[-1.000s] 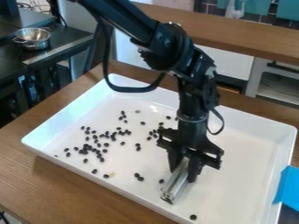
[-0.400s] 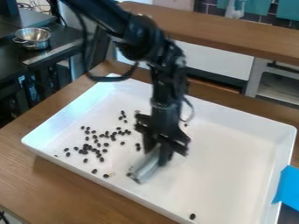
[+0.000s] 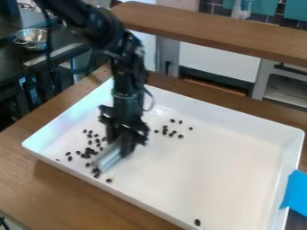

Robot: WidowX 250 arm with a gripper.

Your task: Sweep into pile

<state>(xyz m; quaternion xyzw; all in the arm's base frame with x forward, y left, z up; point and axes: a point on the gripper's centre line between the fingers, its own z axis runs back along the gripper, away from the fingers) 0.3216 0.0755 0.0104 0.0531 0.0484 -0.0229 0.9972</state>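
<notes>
My gripper (image 3: 121, 144) hangs low over the left part of the white tray (image 3: 240, 134), shut on a silver-grey bar (image 3: 109, 158) that slants down to the tray floor. Many small dark beans (image 3: 88, 152) lie scattered just left of the bar, some close to its lower end near the front wall. Behind and to the right of the gripper is a looser group of beans (image 3: 170, 133). One lone bean (image 3: 197, 222) lies by the tray's front edge at the right. The gripper and bar hide part of the tray floor.
The tray's raised walls surround the work area on a wooden table (image 3: 72, 193). Blue tape (image 3: 295, 193) is at the right wall. A metal bowl (image 3: 32, 39) stands on a dark counter at the back left.
The arm has moved left across the tray with the bar. Beans near the front middle are gone from their places, and a group behind the gripper has come into view.
</notes>
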